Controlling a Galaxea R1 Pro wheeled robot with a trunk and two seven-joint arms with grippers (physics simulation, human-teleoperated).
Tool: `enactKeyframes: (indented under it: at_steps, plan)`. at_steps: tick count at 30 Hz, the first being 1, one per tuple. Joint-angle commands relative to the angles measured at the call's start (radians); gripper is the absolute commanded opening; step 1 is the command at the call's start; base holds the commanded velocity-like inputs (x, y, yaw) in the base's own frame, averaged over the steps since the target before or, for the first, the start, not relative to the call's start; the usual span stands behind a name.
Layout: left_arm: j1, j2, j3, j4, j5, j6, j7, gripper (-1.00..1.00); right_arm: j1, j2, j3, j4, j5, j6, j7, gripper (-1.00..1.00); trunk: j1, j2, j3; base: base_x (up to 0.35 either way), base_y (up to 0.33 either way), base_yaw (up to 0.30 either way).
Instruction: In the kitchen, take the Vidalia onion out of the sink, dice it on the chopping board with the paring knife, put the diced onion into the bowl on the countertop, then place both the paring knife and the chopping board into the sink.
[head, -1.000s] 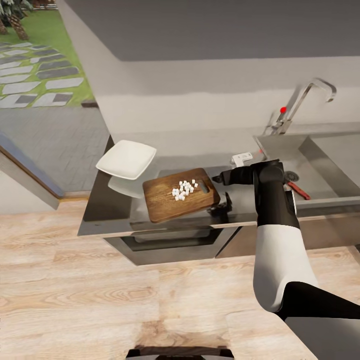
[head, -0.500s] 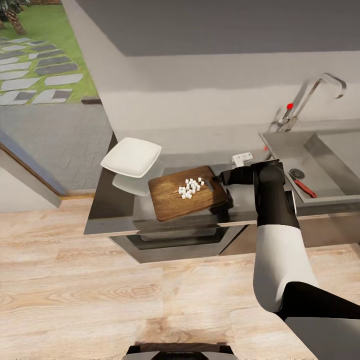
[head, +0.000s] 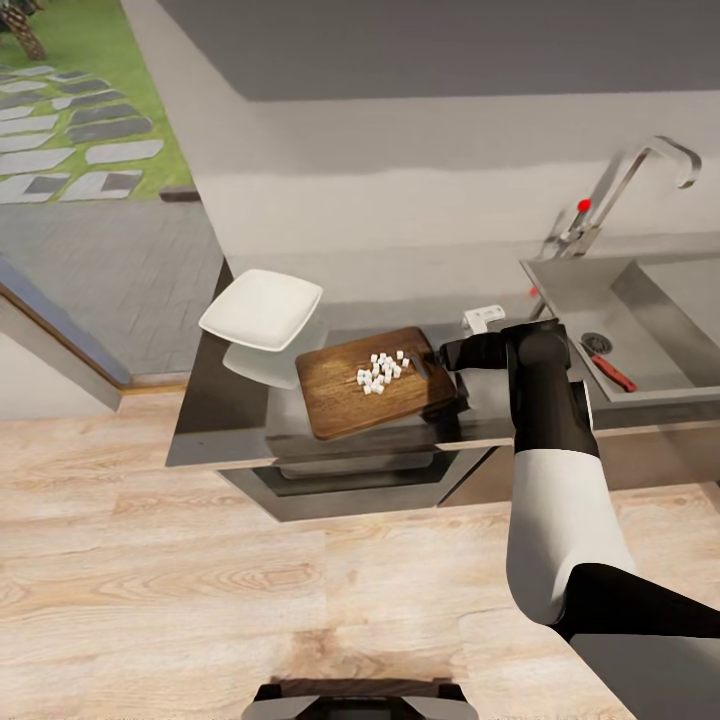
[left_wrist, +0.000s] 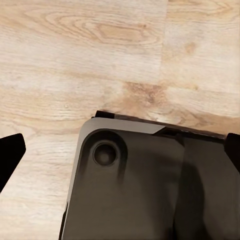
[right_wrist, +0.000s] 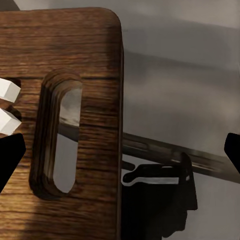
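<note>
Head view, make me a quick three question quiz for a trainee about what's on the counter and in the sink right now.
1. True or false: the paring knife lies in the sink.
2. Where are the diced onion pieces? A) in the bowl B) on the chopping board C) on the floor
3. Fill in: the right gripper sits at the board's edge nearest the ____.

Key: 1 true. 2 B. 3 sink.
</note>
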Motion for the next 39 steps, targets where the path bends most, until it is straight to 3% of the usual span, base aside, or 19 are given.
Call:
enactKeyframes:
  at_steps: [1, 39]
  plan:
    - [0.000, -0.001, 0.005, 0.000, 0.009, -0.001, -0.010, 1.00, -0.001, 0.001, -0.003, -0.001, 0.010, 0.001, 0.010, 1.00, 0.000, -0.002, -0.002, 0.000, 0.000, 0.000]
    - [0.000, -0.002, 0.005, 0.000, 0.007, -0.001, -0.010, 1.00, -0.001, 0.001, -0.003, -0.001, 0.010, 0.001, 0.010, 1.00, 0.000, -0.002, -0.044, 0.025, 0.007, 0.000]
